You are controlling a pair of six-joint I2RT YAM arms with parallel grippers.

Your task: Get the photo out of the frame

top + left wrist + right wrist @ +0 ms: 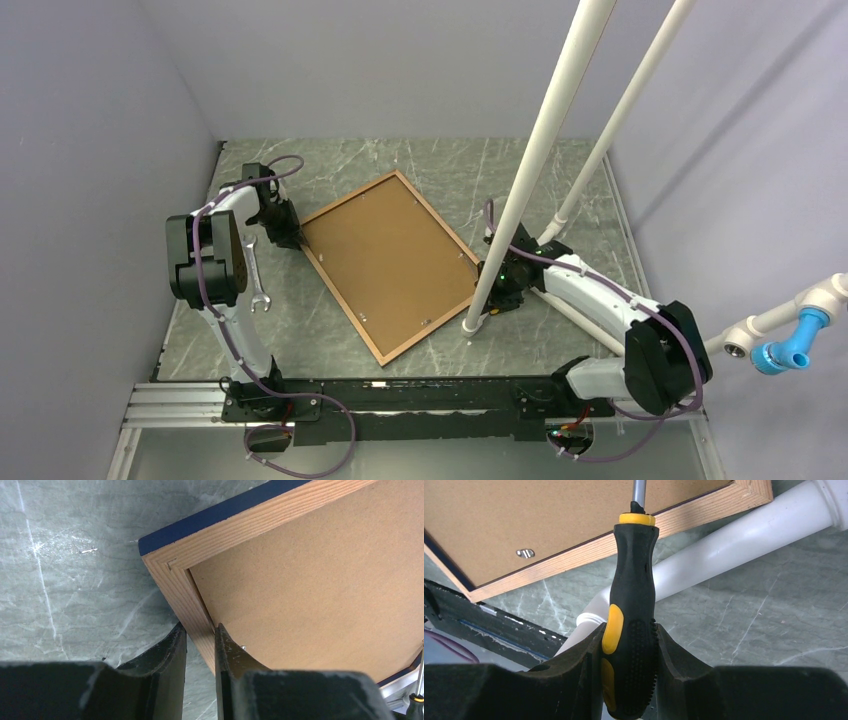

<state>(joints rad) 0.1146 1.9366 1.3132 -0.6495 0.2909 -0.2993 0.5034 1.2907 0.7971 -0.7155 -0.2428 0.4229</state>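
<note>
The photo is hidden: the frame [185,585] lies face down on the desk [420,165], showing only its brown backing board [310,580] and pale wood rim. The left pincer [200,630] is nearly closed and nips that rim beside 1 corner, with 1 finger outside and 1 over the board. The right pincer [628,627], partly open, clamps a black-and-yellow screwdriver [631,580]. The screwdriver's shaft is over the frame's backing board and its tip is cut off. 1 small metal clip [525,553] sits on the board.
</note>
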